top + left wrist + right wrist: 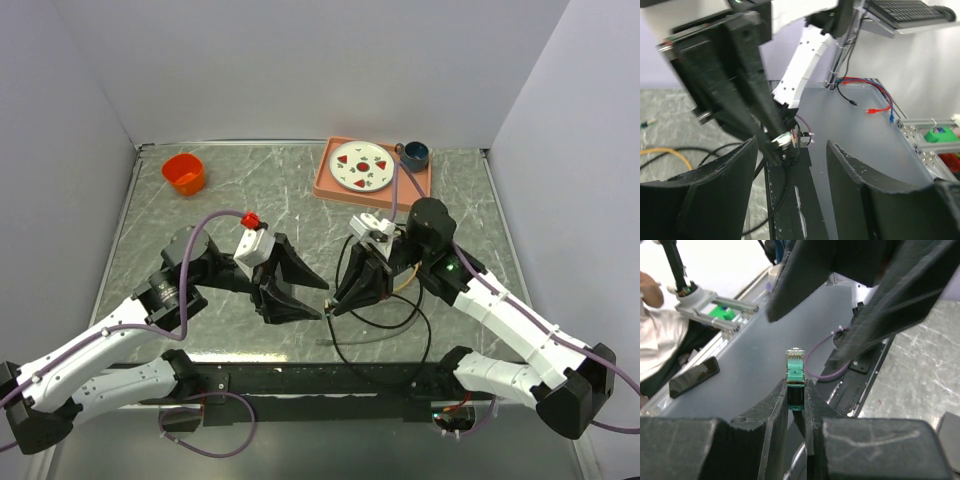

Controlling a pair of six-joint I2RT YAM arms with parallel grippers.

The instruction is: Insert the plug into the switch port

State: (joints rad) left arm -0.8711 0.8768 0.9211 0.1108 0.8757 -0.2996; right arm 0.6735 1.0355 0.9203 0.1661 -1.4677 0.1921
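My right gripper (336,304) is shut on a network plug (794,365) with a clear tip and a green body. The plug stands up from between the fingers (776,410), and its black cable (385,335) loops over the table. My left gripper (322,299) is open and empty, facing the right gripper at close range; it is also in the left wrist view (792,150). That view shows the plug's tip (781,140) just beyond the left fingertips. The flat black box with the switch port is partly visible at the right edge of the right wrist view.
An orange cup (184,172) stands at the back left. A salmon-pink tray (327,180) with a white plate (364,165) and a dark blue cup (415,153) sits at the back right. A yellow cable (670,152) lies on the marble tabletop (230,190).
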